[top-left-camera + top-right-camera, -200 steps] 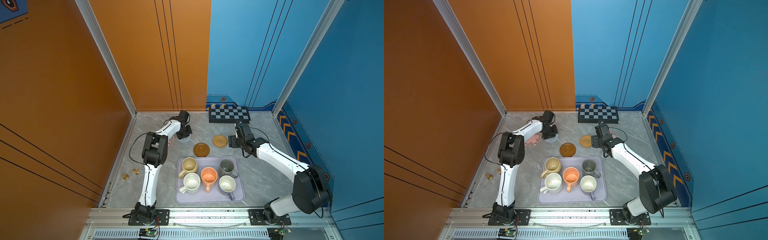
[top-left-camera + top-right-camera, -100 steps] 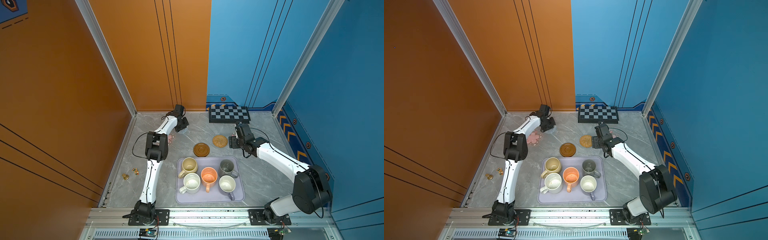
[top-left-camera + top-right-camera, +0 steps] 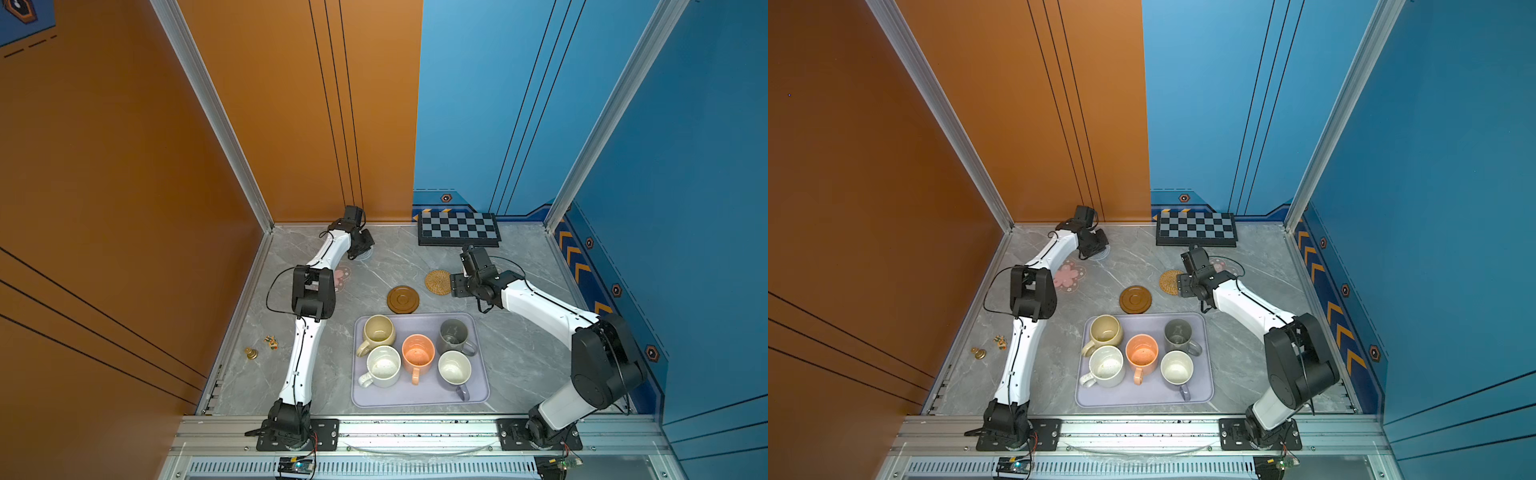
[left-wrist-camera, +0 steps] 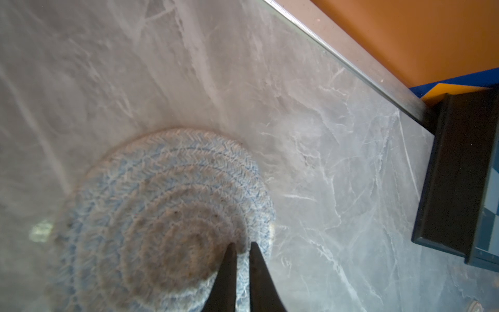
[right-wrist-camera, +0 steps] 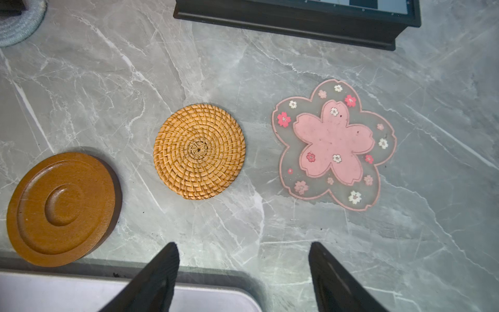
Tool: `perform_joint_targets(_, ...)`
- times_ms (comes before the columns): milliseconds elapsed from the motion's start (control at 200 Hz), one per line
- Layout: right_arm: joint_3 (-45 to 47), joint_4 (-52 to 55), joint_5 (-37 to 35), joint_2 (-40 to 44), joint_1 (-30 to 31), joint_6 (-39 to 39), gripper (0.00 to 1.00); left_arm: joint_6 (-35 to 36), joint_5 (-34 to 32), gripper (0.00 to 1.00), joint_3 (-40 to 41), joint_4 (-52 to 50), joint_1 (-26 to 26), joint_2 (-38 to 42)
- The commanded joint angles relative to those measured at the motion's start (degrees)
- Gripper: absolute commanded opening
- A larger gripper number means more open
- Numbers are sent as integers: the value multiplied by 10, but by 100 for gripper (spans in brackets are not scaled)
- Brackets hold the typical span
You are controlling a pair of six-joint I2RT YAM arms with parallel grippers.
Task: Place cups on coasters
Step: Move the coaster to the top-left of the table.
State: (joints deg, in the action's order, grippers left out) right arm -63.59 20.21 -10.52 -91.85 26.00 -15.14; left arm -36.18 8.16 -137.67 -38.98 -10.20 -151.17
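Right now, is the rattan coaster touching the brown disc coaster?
Apart. The right wrist view shows bare marble between the rattan coaster and the brown disc coaster.

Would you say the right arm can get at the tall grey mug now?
Probably yes: the right gripper hangs open just beyond the tray, the grey mug sits nearest, nothing between.
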Motion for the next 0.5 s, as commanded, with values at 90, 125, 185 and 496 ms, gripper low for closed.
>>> perform_joint_targets(90, -15, 13, 4, -3, 12, -9, 78, 17, -9, 14, 35, -43, -5, 33)
perform_joint_targets(125, -13, 13, 3, 0, 13, -10, 78, 18, -10, 14, 39, -43, -5, 40)
perform_joint_targets(185, -10, 13, 2, 3, 14, -9, 78, 21, -11, 14, 49, -42, -6, 52)
perform_joint_targets(496, -2, 12, 1, 15, 17, -10, 78, 45, 5, 15, 76, -42, -7, 104)
